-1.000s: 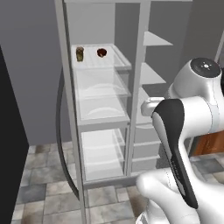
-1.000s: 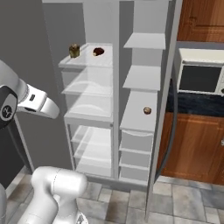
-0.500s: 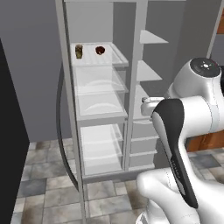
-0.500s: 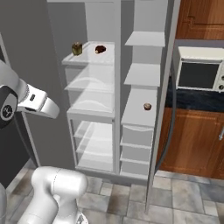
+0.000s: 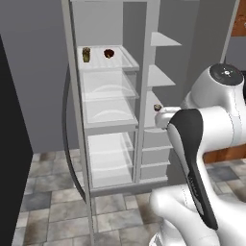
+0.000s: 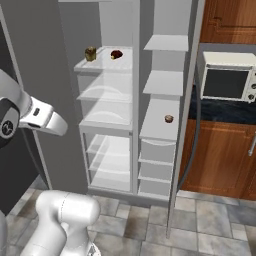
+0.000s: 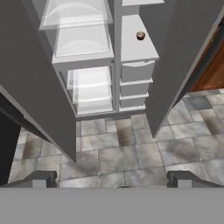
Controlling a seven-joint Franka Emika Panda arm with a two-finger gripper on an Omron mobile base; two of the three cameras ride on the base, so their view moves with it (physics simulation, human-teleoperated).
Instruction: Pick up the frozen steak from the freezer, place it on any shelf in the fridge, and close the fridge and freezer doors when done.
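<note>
Two tall grey doors [image 7: 48,83] ajar, dark bar handles [image 6: 192,135].

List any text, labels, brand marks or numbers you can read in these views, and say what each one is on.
None can be read.
The microwave shows no legible brand or button markings; its control strip is too blurred to tell.
The open fridge and freezer doors, the shelves and the small items on them carry no visible writing.
</note>
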